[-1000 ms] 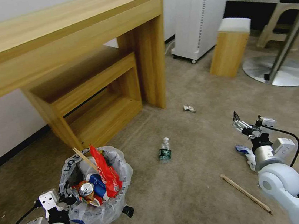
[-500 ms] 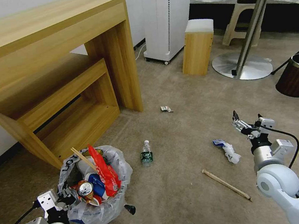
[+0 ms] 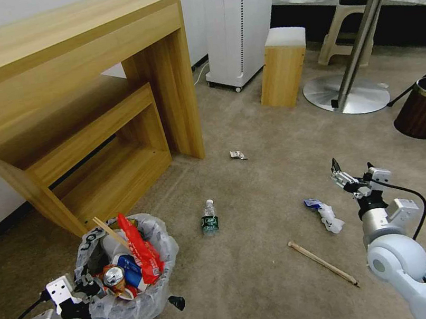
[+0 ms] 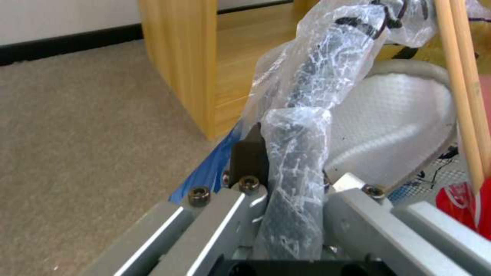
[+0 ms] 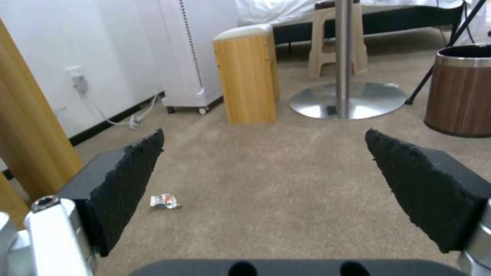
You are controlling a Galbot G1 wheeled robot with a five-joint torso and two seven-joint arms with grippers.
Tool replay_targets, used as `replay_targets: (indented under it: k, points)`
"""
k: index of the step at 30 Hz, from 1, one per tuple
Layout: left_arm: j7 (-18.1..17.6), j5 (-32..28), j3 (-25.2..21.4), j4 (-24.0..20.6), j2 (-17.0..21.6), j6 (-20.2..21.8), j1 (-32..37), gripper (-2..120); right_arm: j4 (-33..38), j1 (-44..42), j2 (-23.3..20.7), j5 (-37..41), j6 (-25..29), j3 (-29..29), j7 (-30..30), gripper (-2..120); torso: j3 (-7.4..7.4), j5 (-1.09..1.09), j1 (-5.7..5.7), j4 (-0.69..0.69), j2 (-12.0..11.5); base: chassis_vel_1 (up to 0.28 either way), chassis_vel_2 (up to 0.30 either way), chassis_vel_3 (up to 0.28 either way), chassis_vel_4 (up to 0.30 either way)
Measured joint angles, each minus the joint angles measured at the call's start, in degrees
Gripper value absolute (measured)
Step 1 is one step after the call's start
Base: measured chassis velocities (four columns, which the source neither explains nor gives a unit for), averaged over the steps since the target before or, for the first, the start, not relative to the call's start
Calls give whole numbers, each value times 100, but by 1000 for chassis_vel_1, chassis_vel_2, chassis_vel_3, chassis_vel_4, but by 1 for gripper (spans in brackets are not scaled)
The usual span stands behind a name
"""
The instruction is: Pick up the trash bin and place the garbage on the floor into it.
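Trash bin (image 3: pixel 129 278) rim clamped in left gripper (image 3: pixel 86 291)

The floor (image 3: pixel 273 278) was matt short-pile carpet. The bin (image 3: pixel 139 309) wore crinkled, glossy clear plastic. The stick (image 3: pixel 322 263) was bare wood. The right claw (image 5: pixel 266 191) had rough black pads (image 5: pixel 128 184).

since half a second ago your left gripper (image 3: pixel 86 290) has drawn the trash bin (image 3: pixel 128 271) back and to the left, while a second ago the head camera swung right.
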Motion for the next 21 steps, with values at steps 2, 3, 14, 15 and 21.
replay_targets:
  k: [2,3,14,15,21]
  points:
    - [-55,-28,-31,-44,14,57,25,1,6,15,0,1,-31,-5,-9,100,0,0,0,0,0,0,0,0,0]
    - [-68,-46,-43,-52,24,79,35,1,6,23,1,2,-38,-11,-12,100,0,0,0,0,0,0,0,0,0]
    - [-78,-80,-52,-67,35,80,32,1,-18,30,6,-31,-60,-66,-40,100,0,1,0,0,0,0,0,0,0]
    - [-78,-80,-52,-67,35,80,32,1,-18,30,6,-31,-60,-66,-40,100,0,1,0,0,0,0,0,0,0]
    - [-62,-67,-30,-25,28,37,2,1,-117,160,-137,209,-492,-312,124,100,0,0,0,0,0,-48,46,51,-49]
